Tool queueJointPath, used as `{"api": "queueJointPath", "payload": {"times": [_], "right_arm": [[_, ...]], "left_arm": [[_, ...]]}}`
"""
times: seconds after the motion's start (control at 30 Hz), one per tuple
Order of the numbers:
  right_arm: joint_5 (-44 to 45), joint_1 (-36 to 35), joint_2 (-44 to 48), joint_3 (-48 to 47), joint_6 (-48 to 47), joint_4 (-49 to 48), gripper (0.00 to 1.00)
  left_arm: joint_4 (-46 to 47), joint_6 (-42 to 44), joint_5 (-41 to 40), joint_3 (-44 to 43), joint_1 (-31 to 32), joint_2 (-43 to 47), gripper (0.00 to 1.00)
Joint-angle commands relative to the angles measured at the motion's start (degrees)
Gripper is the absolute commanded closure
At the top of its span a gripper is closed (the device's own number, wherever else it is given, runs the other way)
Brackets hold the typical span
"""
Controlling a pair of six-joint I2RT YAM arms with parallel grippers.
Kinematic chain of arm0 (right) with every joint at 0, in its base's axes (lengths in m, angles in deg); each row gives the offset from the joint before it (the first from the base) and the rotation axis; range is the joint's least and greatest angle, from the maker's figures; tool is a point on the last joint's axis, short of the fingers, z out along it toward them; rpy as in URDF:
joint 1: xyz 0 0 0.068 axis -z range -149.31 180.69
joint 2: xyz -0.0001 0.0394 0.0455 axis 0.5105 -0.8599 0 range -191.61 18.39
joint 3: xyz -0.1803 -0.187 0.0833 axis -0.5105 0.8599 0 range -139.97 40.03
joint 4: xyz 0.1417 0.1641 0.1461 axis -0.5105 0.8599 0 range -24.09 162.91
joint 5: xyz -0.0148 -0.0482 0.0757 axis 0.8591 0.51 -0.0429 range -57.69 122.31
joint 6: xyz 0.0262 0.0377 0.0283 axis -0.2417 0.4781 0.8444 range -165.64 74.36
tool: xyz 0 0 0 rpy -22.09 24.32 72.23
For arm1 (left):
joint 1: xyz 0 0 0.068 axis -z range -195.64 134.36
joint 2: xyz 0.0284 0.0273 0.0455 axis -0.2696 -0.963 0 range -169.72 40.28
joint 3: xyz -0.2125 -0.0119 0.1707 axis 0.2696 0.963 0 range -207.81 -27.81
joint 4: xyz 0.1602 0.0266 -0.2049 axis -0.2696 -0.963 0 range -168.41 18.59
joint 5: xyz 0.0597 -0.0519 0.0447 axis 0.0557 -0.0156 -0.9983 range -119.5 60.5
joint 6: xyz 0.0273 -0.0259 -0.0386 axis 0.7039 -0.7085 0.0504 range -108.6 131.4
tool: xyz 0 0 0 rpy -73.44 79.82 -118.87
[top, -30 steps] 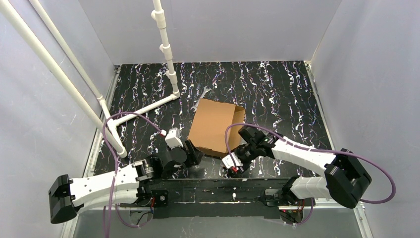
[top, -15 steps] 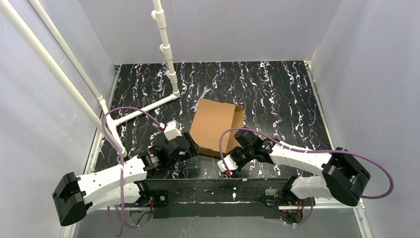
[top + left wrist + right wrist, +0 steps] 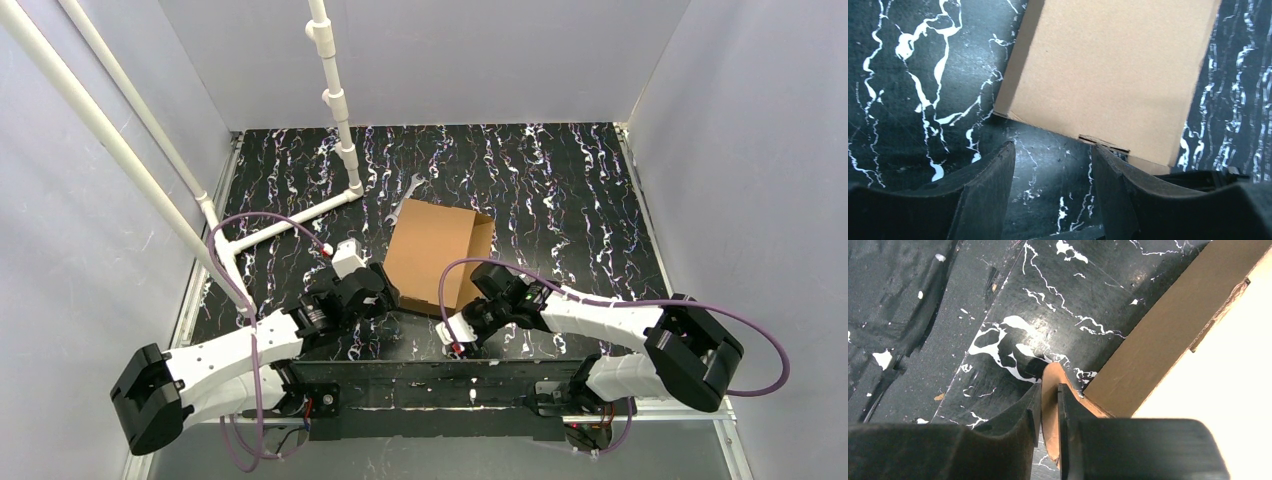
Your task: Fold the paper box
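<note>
Box: the cardboard box (image 3: 432,252) lies mid-table with its broad panel flat and a wall standing along its right side.
Left gripper (image 3: 1053,150): jaws spread and holding nothing, just off the box's near edge.
Right gripper (image 3: 1049,392): jaws pinching a rounded flap (image 3: 1051,374) at the box's near right corner.
Wrench (image 3: 405,193): just beyond the box's far left corner.

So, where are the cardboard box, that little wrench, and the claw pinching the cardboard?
paper box (image 3: 430,255): top view, middle of its flat brown panel.
wrench (image 3: 406,195): top view, on its shank.
right gripper (image 3: 1049,399): right wrist view, between the fingertips clamping a box flap.
</note>
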Motion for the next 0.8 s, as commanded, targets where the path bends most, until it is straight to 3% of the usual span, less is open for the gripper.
{"api": "queueJointPath", "payload": {"times": [0.0,0.23,0.57,0.77], "right_arm": [[-0.64,0.29,-0.38,-1.29,2.73,-1.04,0.78],[-1.85,4.01,0.04,-1.24,3.79,0.32,0.87],[-4.32,9.70,-0.11,-0.95,2.54,3.39,0.90],[-7.42,14.48,0.67,-0.15,-1.33,6.44,0.90]], "left_arm": [[-1.72,3.72,-2.23,-2.21,-1.73,-1.99,0.45],[-1.67,5.23,-3.68,-2.20,-3.50,-3.23,0.47],[3.40,6.66,-3.31,-0.12,-3.92,-0.86,0.49],[11.28,15.46,1.85,1.01,-4.01,-0.83,0.46]]}}
